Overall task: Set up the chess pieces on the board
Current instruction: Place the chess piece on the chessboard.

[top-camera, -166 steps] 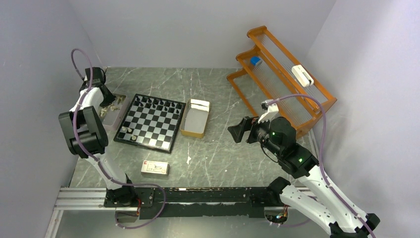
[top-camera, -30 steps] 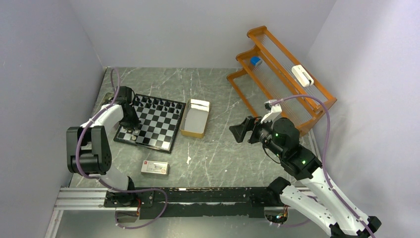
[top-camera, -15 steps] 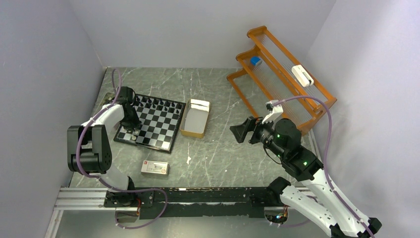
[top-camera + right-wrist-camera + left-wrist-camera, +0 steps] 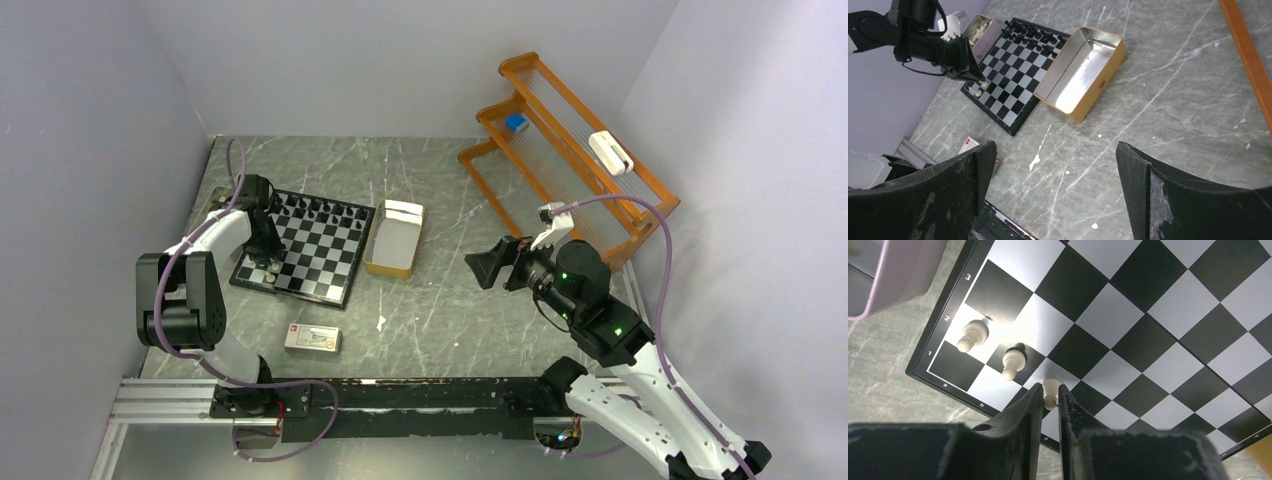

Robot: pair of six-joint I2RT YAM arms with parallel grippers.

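Flanking a pale pawn (image 4: 1050,385) on both sides, the left gripper (image 4: 1049,390) has its two dark fingers drawn in narrow around the piece. The wrist view does not settle whether they pinch it or have just let go, so I cannot tell. The pawn stands upright on a white square in the second row of the board (image 4: 1158,305), next along from two other white pawns (image 4: 1014,360) that already occupy the first two files of that row. The step in hand looks like placing the third white pawn. Across the board, the black pieces (image 4: 320,209) fill the far rows, so the dark side seems largely done and the white side barely begun. Just off the board's corner sits a lilac tray (image 4: 893,275), which in the right wrist view holds more pale pieces. The next move probably calls for spreading the fingers clear of the pawn and lifting straight up without tipping it or its neighbour, then going back to the tray. The right gripper (image 4: 1055,150) hangs spread wide with nothing in it, above the table (image 4: 1168,125) well to the right of the tan tin (image 4: 1083,75).
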